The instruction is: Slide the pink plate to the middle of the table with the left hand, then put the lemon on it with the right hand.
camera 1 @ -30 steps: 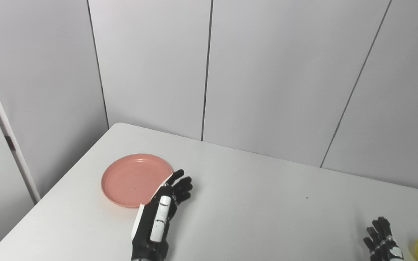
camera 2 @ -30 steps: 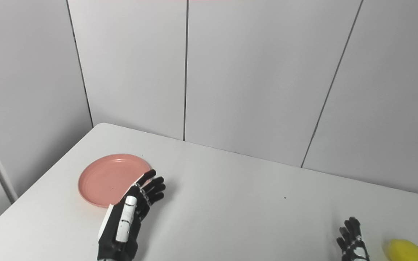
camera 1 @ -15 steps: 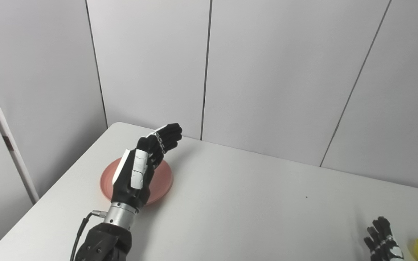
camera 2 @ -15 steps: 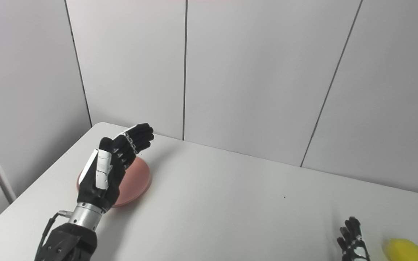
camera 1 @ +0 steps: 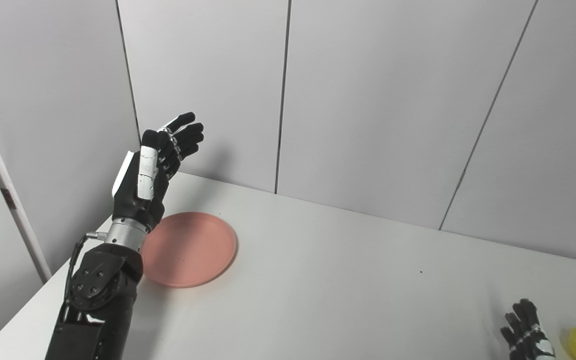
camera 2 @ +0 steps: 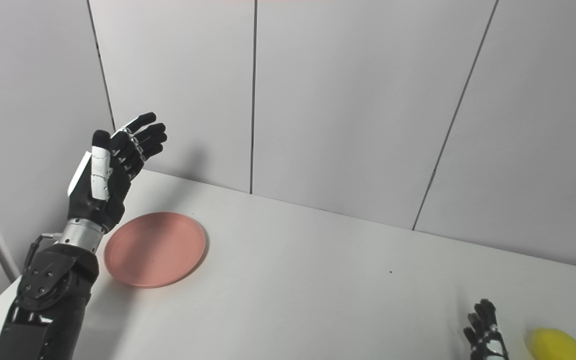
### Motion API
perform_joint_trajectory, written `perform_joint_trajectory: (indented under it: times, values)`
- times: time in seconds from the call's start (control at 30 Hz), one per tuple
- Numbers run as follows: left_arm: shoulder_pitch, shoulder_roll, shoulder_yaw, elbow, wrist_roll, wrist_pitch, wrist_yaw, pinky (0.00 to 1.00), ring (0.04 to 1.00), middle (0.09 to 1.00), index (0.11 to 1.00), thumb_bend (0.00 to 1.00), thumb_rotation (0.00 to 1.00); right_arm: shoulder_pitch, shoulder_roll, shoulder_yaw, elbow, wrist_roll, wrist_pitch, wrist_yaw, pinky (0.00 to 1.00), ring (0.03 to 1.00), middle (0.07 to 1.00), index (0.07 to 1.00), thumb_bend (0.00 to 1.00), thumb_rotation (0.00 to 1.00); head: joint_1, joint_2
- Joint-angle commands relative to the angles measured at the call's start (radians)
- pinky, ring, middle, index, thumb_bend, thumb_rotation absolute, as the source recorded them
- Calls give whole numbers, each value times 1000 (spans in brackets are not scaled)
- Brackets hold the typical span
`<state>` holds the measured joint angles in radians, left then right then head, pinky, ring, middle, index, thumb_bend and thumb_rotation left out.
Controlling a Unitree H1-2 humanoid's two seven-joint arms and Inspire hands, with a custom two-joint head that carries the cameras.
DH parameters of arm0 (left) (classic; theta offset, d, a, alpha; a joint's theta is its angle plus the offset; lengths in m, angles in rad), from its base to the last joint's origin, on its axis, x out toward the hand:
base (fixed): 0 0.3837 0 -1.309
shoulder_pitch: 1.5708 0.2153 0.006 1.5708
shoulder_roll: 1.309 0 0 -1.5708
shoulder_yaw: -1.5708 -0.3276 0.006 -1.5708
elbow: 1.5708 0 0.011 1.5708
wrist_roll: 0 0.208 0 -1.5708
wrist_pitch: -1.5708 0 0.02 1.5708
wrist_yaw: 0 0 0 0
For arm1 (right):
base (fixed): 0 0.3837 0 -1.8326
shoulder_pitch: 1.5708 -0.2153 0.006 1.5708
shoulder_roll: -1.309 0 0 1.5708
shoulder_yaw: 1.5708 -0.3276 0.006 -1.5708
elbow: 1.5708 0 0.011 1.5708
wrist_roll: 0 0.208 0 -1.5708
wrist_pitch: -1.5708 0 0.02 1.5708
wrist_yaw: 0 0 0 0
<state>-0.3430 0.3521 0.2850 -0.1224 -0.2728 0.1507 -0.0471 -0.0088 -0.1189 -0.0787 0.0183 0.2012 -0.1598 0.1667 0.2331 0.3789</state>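
The pink plate (camera 1: 188, 248) lies flat on the left part of the white table (camera 1: 328, 280). My left hand (camera 1: 153, 167) is raised well above the table, up and left of the plate, fingers spread and holding nothing. The yellow lemon (camera 2: 558, 344) sits at the bottom right, partly cut off by the frame edge. My right hand (camera 2: 483, 334) rests low just left of the lemon without touching it; only its fingertips show, apart and empty.
Grey wall panels (camera 1: 368, 100) stand right behind the table's far edge. The table's left edge runs close beside the plate. A white post (camera 1: 3, 180) stands off the table at the far left.
My left hand has risen from the table by the plate's right rim, passed over the plate and now stands high at its upper left. The plate, lemon and right hand have stayed put.
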Motion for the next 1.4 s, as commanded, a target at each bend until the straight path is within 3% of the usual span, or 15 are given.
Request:
perform_joint_trajectory:
  times: [0.0, 0.2, 0.43, 0.7, 1.0, 1.2, 1.37]
  values:
    - [-57, 52, 22, 35, 2, -69, -21, 920, 849, 818, 811, 942, 1000, 73, 27, 13, 101, 3, -24, 7, 1000, 997, 997, 983, 765, 1000, 0, 1]
    - [-109, 113, 50, 234, -11, -167, -64, 942, 866, 825, 818, 984, 1000, 72, 26, 9, 103, 5, -25, 8, 1000, 998, 999, 984, 760, 1000, 2, 2]
    - [-141, 133, 78, 395, -18, -254, -76, 906, 862, 834, 818, 965, 1000, 71, 27, 8, 103, -2, -24, 1, 1000, 991, 994, 981, 769, 1000, 2, 2]
    - [-171, 150, 94, 574, -59, -350, -135, 877, 867, 853, 834, 950, 996, 74, 27, 9, 98, -3, -20, 1, 1000, 992, 995, 978, 770, 1000, -1, 4]
    - [-187, 120, 98, 702, -71, -368, -116, 930, 877, 837, 853, 906, 1000, 78, 26, 8, 90, -1, -17, 1, 1000, 994, 992, 977, 768, 1000, -5, 10]
    - [-204, 113, 90, 807, -52, -412, -91, 886, 847, 818, 842, 886, 997, 81, 26, 9, 87, -6, -17, -1, 1000, 990, 993, 976, 764, 1000, -9, 15]
    - [-202, 109, 83, 849, -55, -419, -100, 942, 855, 816, 858, 859, 1000, 85, 28, 8, 79, -2, -13, 1, 1000, 990, 993, 978, 769, 1000, -14, 24]
